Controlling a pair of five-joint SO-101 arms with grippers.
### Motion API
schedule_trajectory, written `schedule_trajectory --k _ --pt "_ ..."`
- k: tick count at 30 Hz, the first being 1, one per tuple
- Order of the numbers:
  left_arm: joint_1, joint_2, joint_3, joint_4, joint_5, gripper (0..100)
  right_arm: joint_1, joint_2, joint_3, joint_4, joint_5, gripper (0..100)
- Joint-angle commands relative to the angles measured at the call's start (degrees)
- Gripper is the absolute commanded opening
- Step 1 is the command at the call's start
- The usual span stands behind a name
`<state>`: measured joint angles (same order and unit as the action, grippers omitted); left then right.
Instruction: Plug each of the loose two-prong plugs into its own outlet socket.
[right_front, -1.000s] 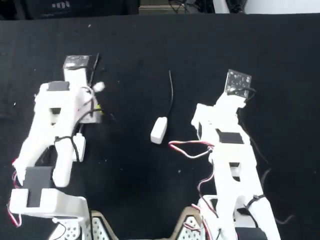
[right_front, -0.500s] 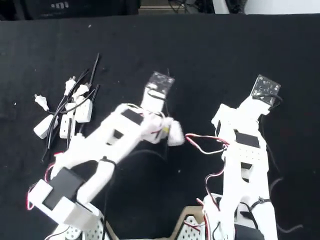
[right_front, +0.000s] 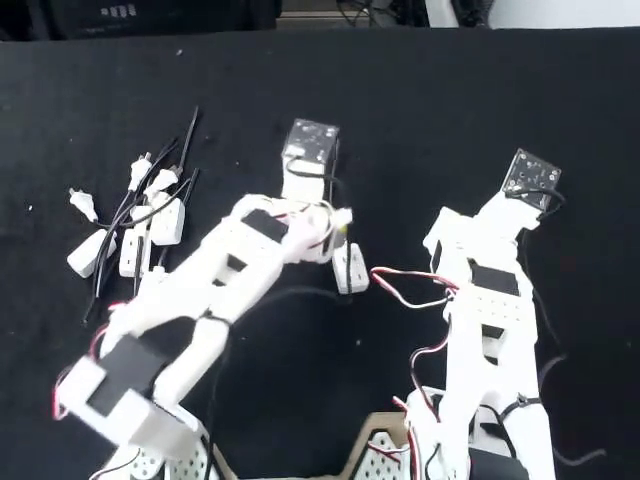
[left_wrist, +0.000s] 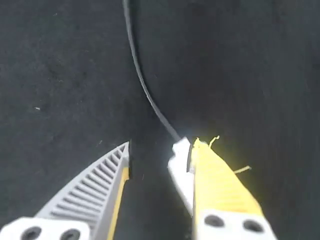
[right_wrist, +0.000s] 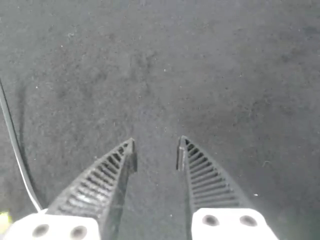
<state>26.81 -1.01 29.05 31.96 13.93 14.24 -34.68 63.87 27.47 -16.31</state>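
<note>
Hovering: left gripper (left_wrist: 160, 146) parted, white socket (left_wrist: 179, 167) against one finger | right gripper (right_wrist: 156, 142) parted, empty

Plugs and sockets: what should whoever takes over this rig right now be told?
Left gripper: open at mid-table, with the white corded block against its yellow-taped finger.
Right gripper: open over bare mat, nothing between its fingers.
Heap of plugs and sockets: tangled, on the left arm's side.
Done: no plug visibly seated.
Left: every plug to seat.

Black-corded white plugs (right_front: 130, 225) tangled at left; one white block (right_front: 350, 268) w/ cord (lying flat) mid-table.
</note>
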Motion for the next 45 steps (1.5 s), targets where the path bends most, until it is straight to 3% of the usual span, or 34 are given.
schedule_trajectory --k 1,6,11,15,22,26,33,36,40,45 --pt "-0.13 8.7 -6.46 -6.42 11.25 20 0.53 0.13 -3.03 -1.41 -0.53 12.4" --pt "-0.31 16.7 -11.21 -3.25 17.93 20 0.53 0.13 -3.03 -1.41 -0.53 12.4" --pt "-3.3 16.26 -14.02 10.9 18.2 20 0.53 0.04 -3.03 -1.41 -0.53 12.4" --pt "-8.66 13.36 -16.22 20.92 18.2 20 -0.7 0.04 -3.21 -1.41 -0.35 12.4" --pt "-15.25 0.97 -16.75 26.99 16.97 20 -2.64 0.13 -2.95 -1.05 -0.18 12.4" --pt "-21.23 -7.21 -15.69 33.05 4.13 20 -2.64 0.22 -2.86 -1.05 -0.18 12.4" --pt "-34.51 -11.96 -4.88 47.12 -33.67 20 -4.92 -0.13 -2.07 -1.05 -0.18 12.4" --pt "-38.55 -12.31 3.82 44.31 -43.96 20 -6.42 -0.13 -2.07 -0.97 -0.09 12.4" --pt "-41.8 -12.13 12.09 33.14 -44.92 20 -6.51 -0.13 -2.07 -0.97 -0.09 12.4" --pt "-49.89 -12.04 19.21 9.93 -44.48 20 -6.51 0.13 -1.98 -0.97 -0.09 12.4"
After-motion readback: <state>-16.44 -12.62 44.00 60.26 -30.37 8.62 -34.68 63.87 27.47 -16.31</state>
